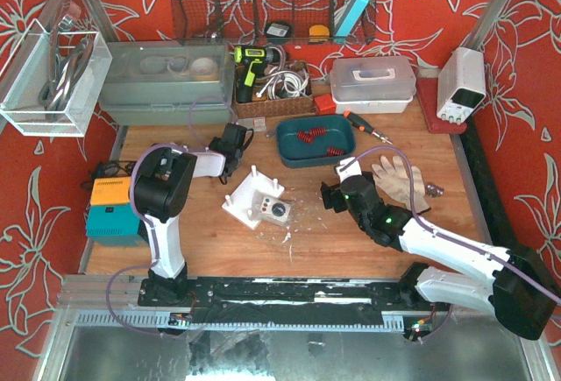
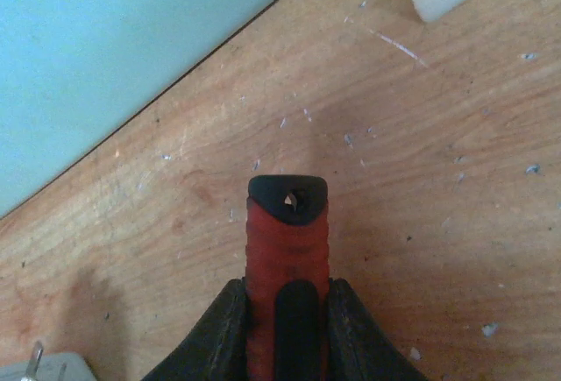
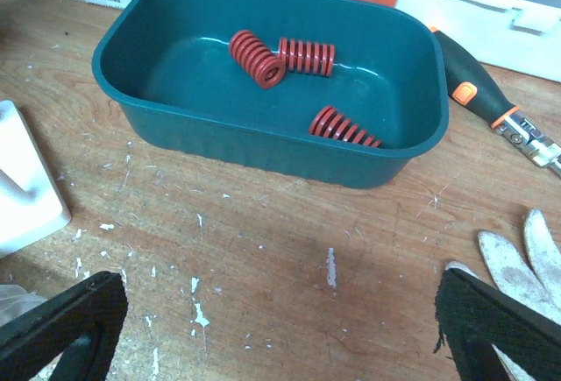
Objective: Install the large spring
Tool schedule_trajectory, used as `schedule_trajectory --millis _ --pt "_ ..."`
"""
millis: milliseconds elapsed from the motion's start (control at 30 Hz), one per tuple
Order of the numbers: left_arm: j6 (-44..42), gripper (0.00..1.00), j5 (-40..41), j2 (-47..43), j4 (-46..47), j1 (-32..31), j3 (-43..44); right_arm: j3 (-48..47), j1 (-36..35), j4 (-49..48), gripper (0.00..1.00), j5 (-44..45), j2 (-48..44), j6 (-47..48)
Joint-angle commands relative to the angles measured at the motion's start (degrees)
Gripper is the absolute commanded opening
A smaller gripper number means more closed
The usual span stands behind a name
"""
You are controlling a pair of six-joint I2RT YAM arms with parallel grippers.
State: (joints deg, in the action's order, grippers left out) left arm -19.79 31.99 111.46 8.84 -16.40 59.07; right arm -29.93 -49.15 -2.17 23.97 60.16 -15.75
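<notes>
right gripper point(image 3: 280, 324) gapes empty near tray point(image 3: 263, 149) of red springs point(image 3: 256, 59); left gripper point(image 2: 287, 315) clamps ribbed red object point(image 2: 287, 236).

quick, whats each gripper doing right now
Left gripper: closed on a red ribbed handle with a black end cap.
Right gripper: open, holding nothing.

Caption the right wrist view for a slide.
Open right claw faces a teal bin holding three red springs, with a screwdriver and glove at right.
</notes>
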Motion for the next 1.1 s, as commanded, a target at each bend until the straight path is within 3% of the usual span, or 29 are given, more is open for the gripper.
schedule_trajectory --millis 0,200,500,733,800,1000,1067 --pt "-1.7 0.19 5.7 1.7 8.3 -0.1 -3.3 -1.2 -0.5 0.5 0.97 0.5 1.1 0.0" --pt "-2.7 0.44 9.3 1.4 12.6 -0.1 -5.4 -1.4 -0.6 0.2 0.97 -0.2 1.8 0.2" --pt "5.8 0.55 5.7 -8.2 5.2 -1.1 -4.2 -1.7 -0.5 0.6 0.97 -0.6 1.6 0.4" --pt "20.8 0.63 -6.4 -20.1 -4.5 -3.7 -2.3 -2.0 -0.6 0.3 0.99 -2.7 0.6 0.3" --pt "24.3 0.73 -10.7 -22.9 -6.0 -4.8 -2.7 -2.2 -0.7 0.5 0.99 -2.9 0.4 0.4" --pt "33.4 0.85 -23.8 -32.0 -6.5 -7.7 -8.3 0.4 -1.2 -4.6 0.99 -10.8 -0.6 2.2" --pt "36.3 0.98 -28.0 -35.4 -5.1 -8.1 -11.8 2.5 -1.3 -8.2 0.99 -14.2 -1.7 3.3"
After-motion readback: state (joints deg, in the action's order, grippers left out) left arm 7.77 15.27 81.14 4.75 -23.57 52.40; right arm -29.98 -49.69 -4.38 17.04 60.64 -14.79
